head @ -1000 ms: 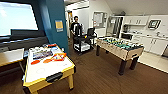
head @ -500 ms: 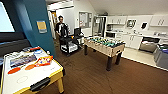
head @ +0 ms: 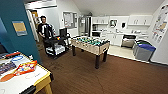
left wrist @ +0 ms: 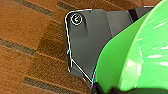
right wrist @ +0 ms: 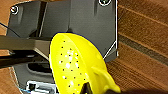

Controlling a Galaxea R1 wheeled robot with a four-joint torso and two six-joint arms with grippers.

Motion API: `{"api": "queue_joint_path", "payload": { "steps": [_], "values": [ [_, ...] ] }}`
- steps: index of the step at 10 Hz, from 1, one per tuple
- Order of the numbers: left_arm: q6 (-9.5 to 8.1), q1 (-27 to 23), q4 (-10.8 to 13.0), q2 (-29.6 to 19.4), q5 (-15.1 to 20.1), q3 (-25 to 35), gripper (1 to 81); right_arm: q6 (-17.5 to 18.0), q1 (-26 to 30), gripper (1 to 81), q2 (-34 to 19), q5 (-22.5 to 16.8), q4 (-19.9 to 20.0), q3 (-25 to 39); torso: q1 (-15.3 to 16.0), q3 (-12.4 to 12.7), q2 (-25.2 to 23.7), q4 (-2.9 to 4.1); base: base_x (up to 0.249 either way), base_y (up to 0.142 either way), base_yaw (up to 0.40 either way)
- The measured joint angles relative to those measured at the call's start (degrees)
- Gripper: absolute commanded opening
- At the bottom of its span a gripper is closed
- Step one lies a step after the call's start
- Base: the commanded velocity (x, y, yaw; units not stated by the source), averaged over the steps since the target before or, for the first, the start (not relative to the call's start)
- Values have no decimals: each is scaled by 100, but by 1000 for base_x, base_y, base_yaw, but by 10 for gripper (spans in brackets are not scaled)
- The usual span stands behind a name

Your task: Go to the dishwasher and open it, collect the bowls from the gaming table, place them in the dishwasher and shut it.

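Close to the left wrist camera, a green bowl (left wrist: 140, 55) looms large over brown striped flooring (left wrist: 27, 50); whether the jaws grip it cannot be told. By the right wrist camera sits a yellow perforated bowl-like dish (right wrist: 75, 65), jaw state likewise unclear. From the head view, the white-topped gaming table (head: 40, 80) with its yellow edge stands nearest, at lower left. Farther on stands a foosball table (head: 91, 46), with a person (head: 45, 30) behind a cart (head: 55, 45). At the far kitchen wall, the dishwasher (head: 128, 41) stands open.
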Motion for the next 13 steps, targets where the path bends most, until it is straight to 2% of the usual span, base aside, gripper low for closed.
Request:
{"api": "queue_joint_path", "payload": {
  "steps": [13],
  "values": [
    [-2, 0, 2, 17, 2, -11, 10, -22, 2, 10, 0, 7, 0, -11, 0, 0, 0, 0, 0, 0, -393]
  ]
}}
